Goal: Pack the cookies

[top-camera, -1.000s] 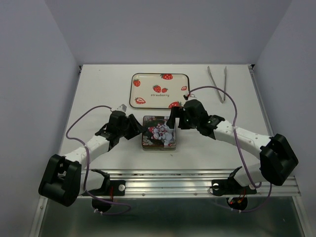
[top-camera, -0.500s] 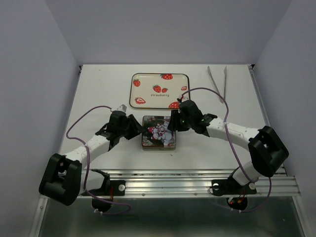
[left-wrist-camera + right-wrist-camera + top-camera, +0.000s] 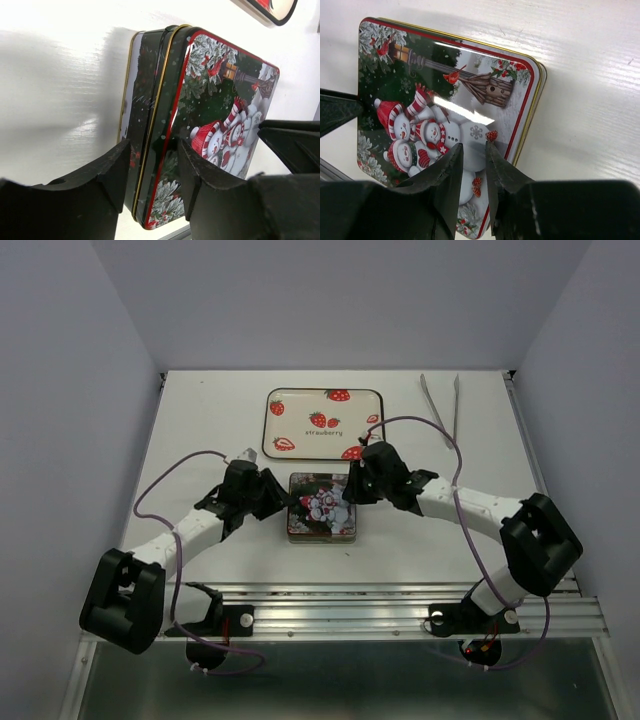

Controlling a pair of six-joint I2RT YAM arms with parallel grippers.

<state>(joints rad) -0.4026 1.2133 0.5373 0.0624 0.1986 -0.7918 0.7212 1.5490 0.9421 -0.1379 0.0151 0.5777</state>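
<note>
No cookies show in any view. A square tin (image 3: 322,507) with a snowman lid sits closed at the table's middle. My left gripper (image 3: 279,498) is at its left side, and the wrist view shows its jaws (image 3: 152,170) half open astride the tin's edge (image 3: 150,115), one finger outside the wall and one on the lid. My right gripper (image 3: 349,490) hovers over the lid's right part. Its jaws (image 3: 474,150) stand a narrow gap apart just above the lid (image 3: 445,75), with nothing between them.
A cream strawberry-print tray (image 3: 300,420) lies behind the tin. Metal tongs (image 3: 450,410) lie at the back right. The metal rail (image 3: 400,610) with the arm bases runs along the near edge.
The right arm has swung left and lowered over the lid, and its jaws have narrowed from wide open to a small gap. The left gripper has stayed on the tin's edge.
</note>
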